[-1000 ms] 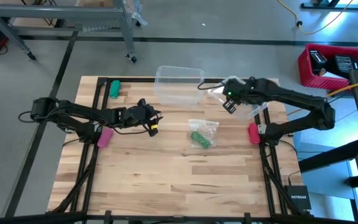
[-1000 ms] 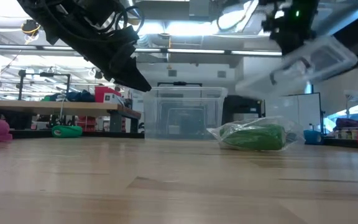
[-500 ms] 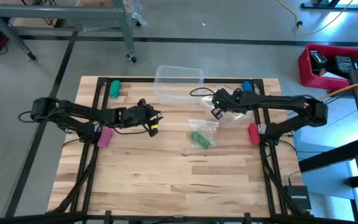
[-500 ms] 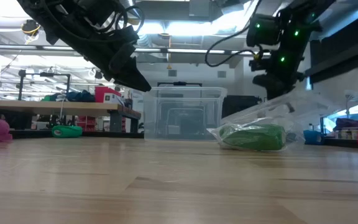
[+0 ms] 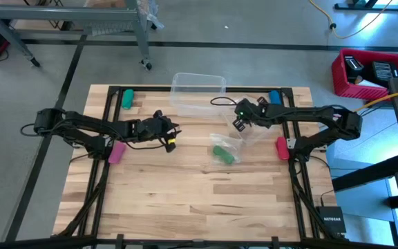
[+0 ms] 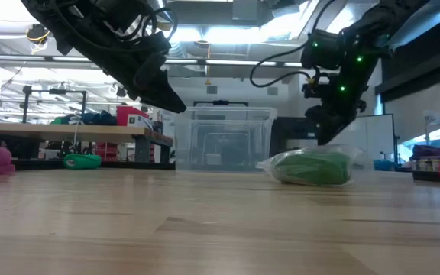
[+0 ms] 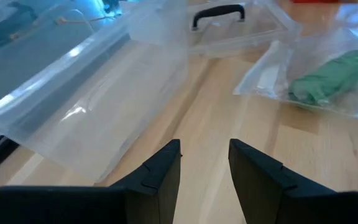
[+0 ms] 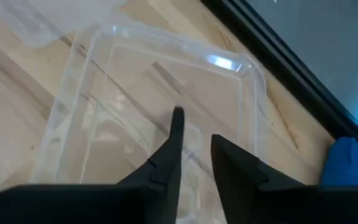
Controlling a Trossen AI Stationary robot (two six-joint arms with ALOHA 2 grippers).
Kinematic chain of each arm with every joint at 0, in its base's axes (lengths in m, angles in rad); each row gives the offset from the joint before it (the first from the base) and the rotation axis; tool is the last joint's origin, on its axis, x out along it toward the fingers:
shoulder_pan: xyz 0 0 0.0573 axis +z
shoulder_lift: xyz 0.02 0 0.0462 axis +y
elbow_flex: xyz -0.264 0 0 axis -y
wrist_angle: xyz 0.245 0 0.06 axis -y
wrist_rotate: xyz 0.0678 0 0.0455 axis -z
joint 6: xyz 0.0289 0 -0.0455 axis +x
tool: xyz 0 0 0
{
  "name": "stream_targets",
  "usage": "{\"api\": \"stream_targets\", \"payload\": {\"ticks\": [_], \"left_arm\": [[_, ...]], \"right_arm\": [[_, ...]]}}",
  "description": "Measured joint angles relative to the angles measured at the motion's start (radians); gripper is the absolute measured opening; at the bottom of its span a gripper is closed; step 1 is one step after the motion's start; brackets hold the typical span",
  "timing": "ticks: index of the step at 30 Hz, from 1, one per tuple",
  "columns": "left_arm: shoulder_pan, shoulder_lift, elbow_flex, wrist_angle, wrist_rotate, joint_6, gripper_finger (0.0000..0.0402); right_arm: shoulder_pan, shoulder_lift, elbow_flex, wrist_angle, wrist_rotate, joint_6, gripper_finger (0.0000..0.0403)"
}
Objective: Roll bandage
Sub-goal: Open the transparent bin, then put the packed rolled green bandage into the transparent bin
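Two dark right tool (image 8: 194, 146) fingers stand slightly apart over a clear, glossy plastic lid (image 8: 166, 124).

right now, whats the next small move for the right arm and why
Probably lift the right gripper away from the lid and toward the bag: the lid lies on the table beside the bag, and the bandage is inside the bag.

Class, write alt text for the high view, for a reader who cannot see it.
From above, the right gripper sets a clear plastic lid on a wooden table, beside a bagged green bandage. The left gripper waits left of centre, a clear plastic box behind.
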Motion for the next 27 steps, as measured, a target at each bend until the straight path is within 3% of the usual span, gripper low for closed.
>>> {"api": "stream_targets", "payload": {"ticks": [6, 12, 17, 27], "left_arm": [[0.000, 0.000, 0.000, -0.008, 0.025, 0.000, 0.0127], [0.000, 0.000, 0.000, -0.009, 0.039, -0.013, 0.0127], [0.000, 0.000, 0.000, -0.007, 0.067, -0.029, 0.0127], [-0.035, 0.000, 0.000, -0.018, 0.074, -0.042, 0.0127]], "right_arm": [[0.000, -0.002, 0.012, -0.021, -0.054, -0.061, 0.0144], [0.008, -0.054, 0.105, -0.231, -0.338, -0.101, 0.0214], [0.092, -0.104, 0.061, -0.243, -0.576, -0.180, 0.0239], [0.302, -0.067, -0.145, 0.184, -0.635, -0.191, 0.0240]]}}
